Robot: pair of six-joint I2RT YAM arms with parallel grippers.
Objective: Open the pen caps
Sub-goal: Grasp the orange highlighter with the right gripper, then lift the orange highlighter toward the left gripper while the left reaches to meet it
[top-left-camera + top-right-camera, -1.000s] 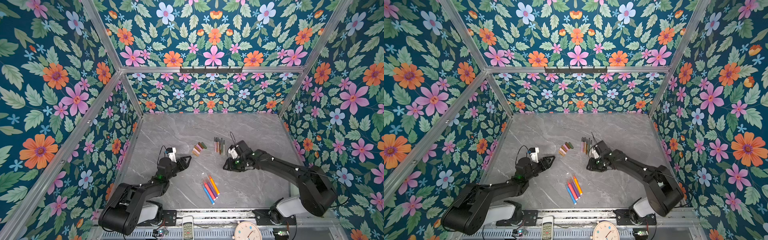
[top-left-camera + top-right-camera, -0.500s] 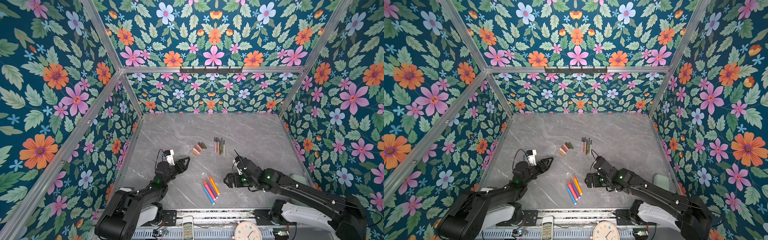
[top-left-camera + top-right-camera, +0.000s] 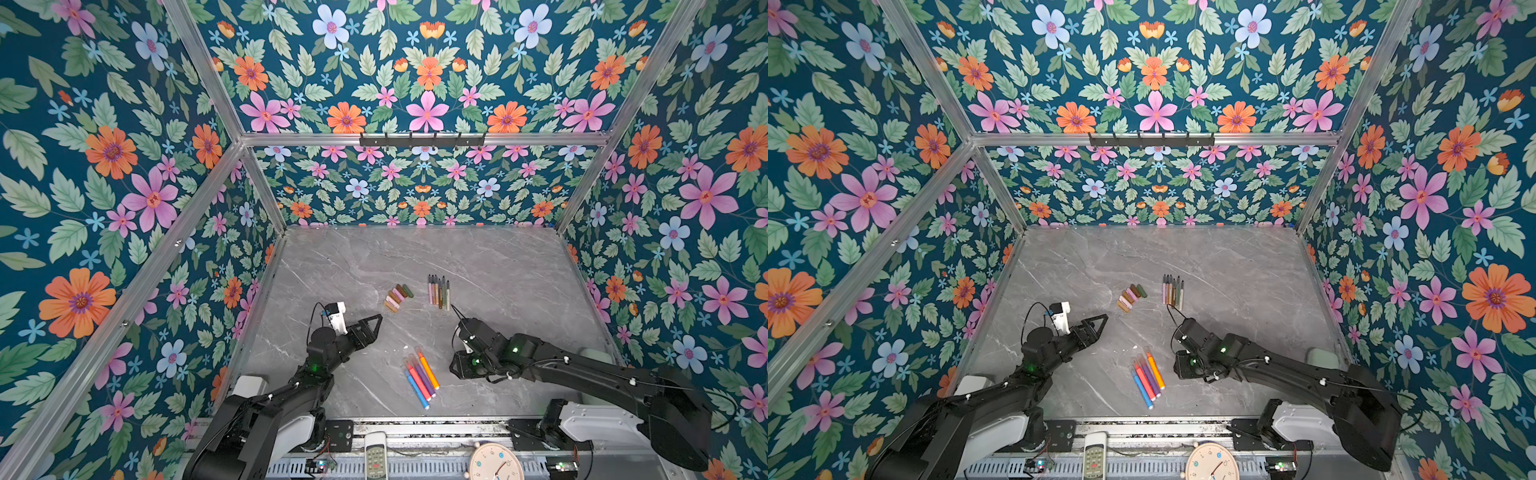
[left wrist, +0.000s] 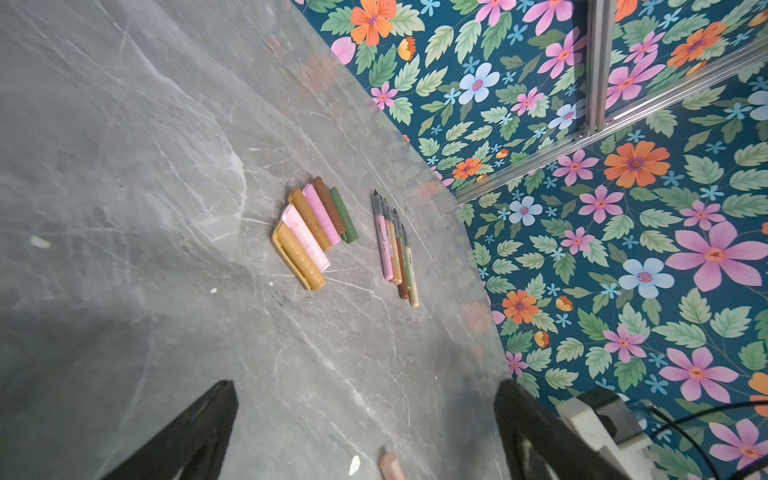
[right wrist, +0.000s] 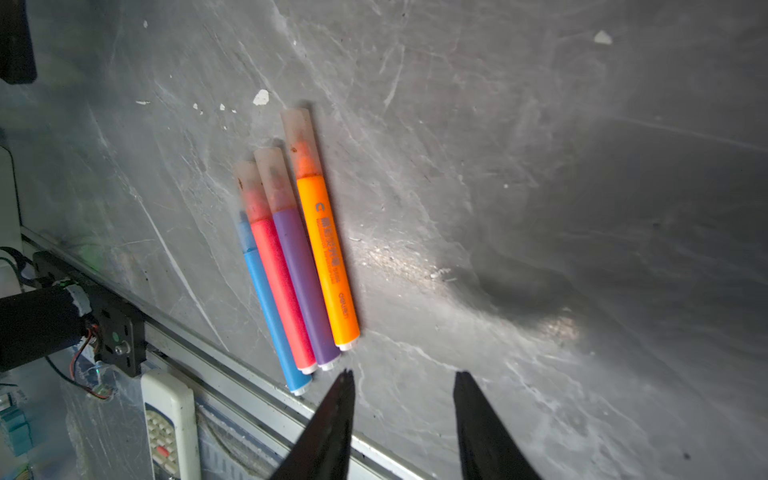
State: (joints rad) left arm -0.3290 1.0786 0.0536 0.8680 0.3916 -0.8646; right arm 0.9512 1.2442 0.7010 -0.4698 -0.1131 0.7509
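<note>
While nothing is gripped, both claws hang low over the grey marble-look tabletop.
Left claw: the left gripper has its jaws spread wide and empty above bare table, pointing toward the loose caps.
Right claw: the right gripper has its jaws parted with a clear gap and nothing between them, just beside the butt ends of the highlighters.
Loose caps: six short plastic pen caps in tan, pale pink, ochre, pink, brown and green lie side by side, touching, mid-table.
Uncapped pens: slim marker pens with bare dark tips lie in a tight row just beside those caps.
Capped pens: four thick highlighters, blue, red, purple and orange, lie touching near the front edge, each with a frosted translucent cap on.
Front rail: a white remote control and a round clock.
</note>
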